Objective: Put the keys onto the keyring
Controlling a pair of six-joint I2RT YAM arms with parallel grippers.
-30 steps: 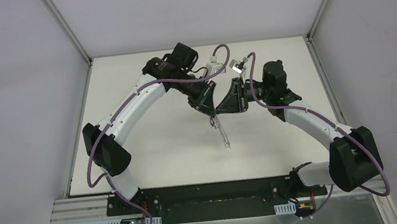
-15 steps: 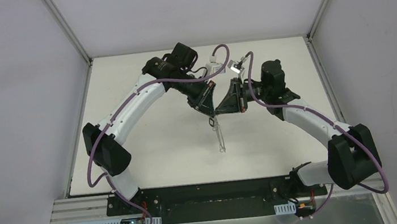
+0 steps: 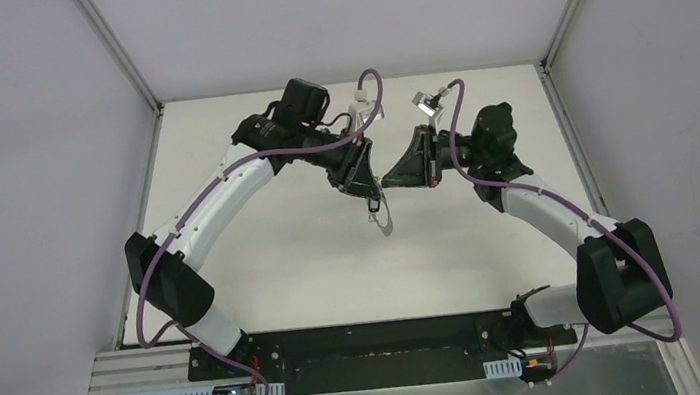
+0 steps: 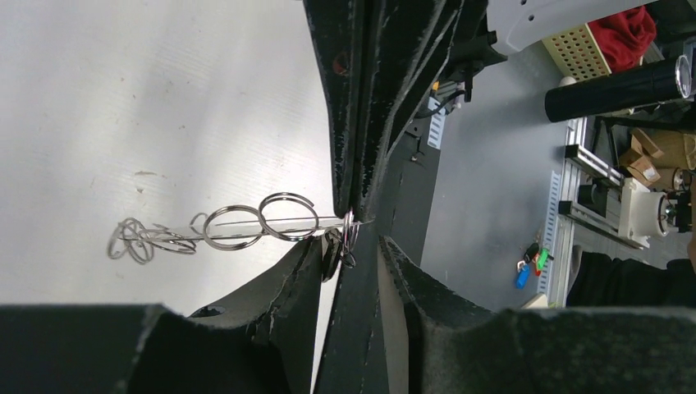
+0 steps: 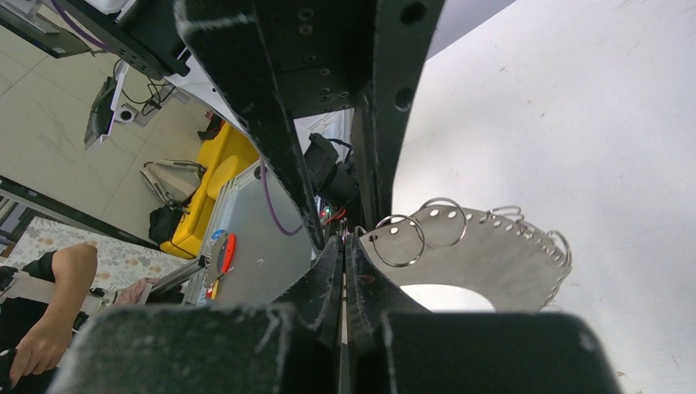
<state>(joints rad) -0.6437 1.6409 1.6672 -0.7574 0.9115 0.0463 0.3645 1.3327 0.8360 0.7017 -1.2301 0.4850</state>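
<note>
Between the tips of the parted left claw [image 4: 351,246], the closed right claw [image 5: 343,245] pinches the keyring [image 5: 484,254]

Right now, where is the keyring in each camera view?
Top external: keyring, centre frame, hanging just below the right gripper.
Left wrist: left of centre, seen edge-on, small rings along it.
Right wrist: right of centre, a flat curved band with small rings.
Shared landmark: the right gripper's tip, meeting the keyring's end in each view.
</note>
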